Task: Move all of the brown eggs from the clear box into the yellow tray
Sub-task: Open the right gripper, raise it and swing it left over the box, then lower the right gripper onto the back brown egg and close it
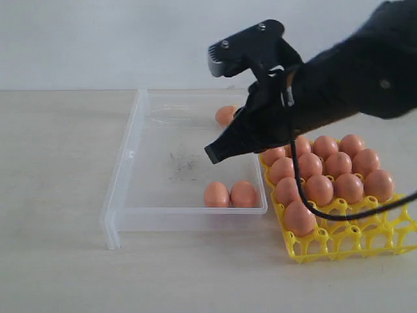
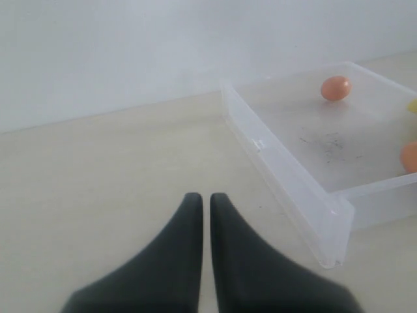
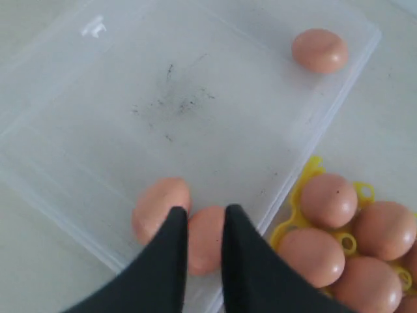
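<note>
Finds the right gripper [image 3: 204, 214] hanging over the clear box [image 1: 122, 182], jaws a narrow gap apart and closing on nothing, tips above a pair of brown eggs [image 1: 217, 194] that lie touching side by side against the box's wall nearest the exterior camera. Places a third egg [image 1: 225, 115] alone at the far wall, well apart from the pair, and the rest packed in the yellow tray [image 1: 345, 240] just beside the box on the table [image 1: 58, 215]. Shows the left gripper [image 2: 201, 197] well above the table outside the box, fingers pressed together on nothing
</note>
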Available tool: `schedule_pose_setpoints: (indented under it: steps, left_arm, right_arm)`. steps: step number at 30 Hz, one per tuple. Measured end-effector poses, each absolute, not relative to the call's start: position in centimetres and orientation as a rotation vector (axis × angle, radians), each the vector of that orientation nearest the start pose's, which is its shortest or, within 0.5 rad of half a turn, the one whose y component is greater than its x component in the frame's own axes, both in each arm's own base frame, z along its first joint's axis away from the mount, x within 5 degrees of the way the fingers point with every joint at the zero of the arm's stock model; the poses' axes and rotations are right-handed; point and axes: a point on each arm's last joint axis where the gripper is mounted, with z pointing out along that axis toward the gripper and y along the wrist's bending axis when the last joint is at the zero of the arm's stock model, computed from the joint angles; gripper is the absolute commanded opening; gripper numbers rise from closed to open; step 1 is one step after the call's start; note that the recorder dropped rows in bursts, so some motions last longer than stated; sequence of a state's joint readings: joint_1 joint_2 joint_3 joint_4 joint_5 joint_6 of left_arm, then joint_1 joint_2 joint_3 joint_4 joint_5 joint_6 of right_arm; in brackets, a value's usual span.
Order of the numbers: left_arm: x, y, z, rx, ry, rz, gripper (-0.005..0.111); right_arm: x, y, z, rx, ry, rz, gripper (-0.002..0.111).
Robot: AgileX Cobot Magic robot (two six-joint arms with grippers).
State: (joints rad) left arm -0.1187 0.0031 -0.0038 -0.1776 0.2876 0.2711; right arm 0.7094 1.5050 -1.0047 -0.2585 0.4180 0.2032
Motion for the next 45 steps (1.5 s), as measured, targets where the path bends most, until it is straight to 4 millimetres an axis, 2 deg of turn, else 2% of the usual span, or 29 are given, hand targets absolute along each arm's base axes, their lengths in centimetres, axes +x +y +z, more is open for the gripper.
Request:
schedule_pose_setpoints:
  steps: [1,5,7,9,10,12,14,15,16,18,20,21,22,27,30,33,38,45]
  left_arm:
    - [5.4,-1.1,18.9,0.229,1.751,-0.057,0.004]
    - [5.4,-1.1,18.9,0.229,1.751,-0.057,0.004]
    - [5.4,-1.1,18.9,0.229,1.751,-0.057,0.004]
    - [5.4,-1.1,18.9,0.229,1.751,-0.057,0.004]
    - [5.4,-1.1,18.9,0.229,1.751,-0.057,0.004]
    - [5.4,-1.1,18.9,0.229,1.751,-0.057,0.004]
    - [5.4,-1.1,18.9,0.229,1.751,-0.057,0.004]
    - [5.4,-1.1,18.9,0.229,1.751,-0.057,0.004]
    - [5.4,-1.1,18.9,0.229,1.751,-0.057,0.004]
    - [5.4,-1.1,18.9,0.229,1.751,-0.057,0.004]
    - [5.4,-1.1,18.9,0.229,1.751,-0.057,0.004]
    - [5.4,-1.1,18.9,0.229,1.751,-0.057,0.004]
    - [5.4,-1.1,18.9,0.229,1.751,-0.057,0.004]
    - [5.4,-1.1,18.9,0.229,1.751,-0.057,0.004]
    - [5.4,-1.1,18.9,0.229,1.751,-0.057,0.004]
    - [5.4,-1.1,18.9,0.229,1.751,-0.057,0.004]
    - [5.4,-1.1,18.9,0.229,1.751,-0.057,0.004]
    - [5.4,-1.1,18.9,0.229,1.751,-0.057,0.004]
  right_arm:
    - [25.9,21.1,26.4,-0.915,2.256,0.141,0.0]
    - [28.0,22.7,26.1,-0.995,2.353,0.049,0.0]
    - [29.2,23.4,25.4,-1.071,2.403,-0.018,0.0]
    - [31.0,24.5,24.1,-1.308,2.405,-0.139,0.0]
    - [32.3,25.2,22.8,-1.496,2.319,-0.241,0.0]
    - [34.4,26.2,21.5,-1.668,2.1,-0.37,0.0]
    - [35.9,27.4,21.6,-1.605,1.94,-0.362,0.001]
    - [36.3,27.6,21.9,-1.575,1.903,-0.349,0.008]
    - [37.7,27.6,22.4,-1.51,1.857,-0.326,0.019]
    - [40.2,26.2,22.8,-1.437,1.872,-0.339,0.032]
    - [42.0,24.7,22.4,-1.435,1.911,-0.374,0.048]
    - [42.8,23.9,22.0,-1.451,1.933,-0.392,0.053]
    - [43.9,22.9,20.9,-1.494,1.958,-0.414,0.052]
    - [44.7,22.9,17.4,-1.714,1.898,-0.457,0.052]
    - [45.1,23.2,15.5,-1.785,1.848,-0.461,0.052]
    - [45.4,23.5,14.3,-1.821,1.799,-0.466,0.053]
    - [45.8,24.0,13.1,-1.812,1.74,-0.458,0.053]
    - [47.2,24.7,13.3,-1.745,1.693,-0.46,0.053]
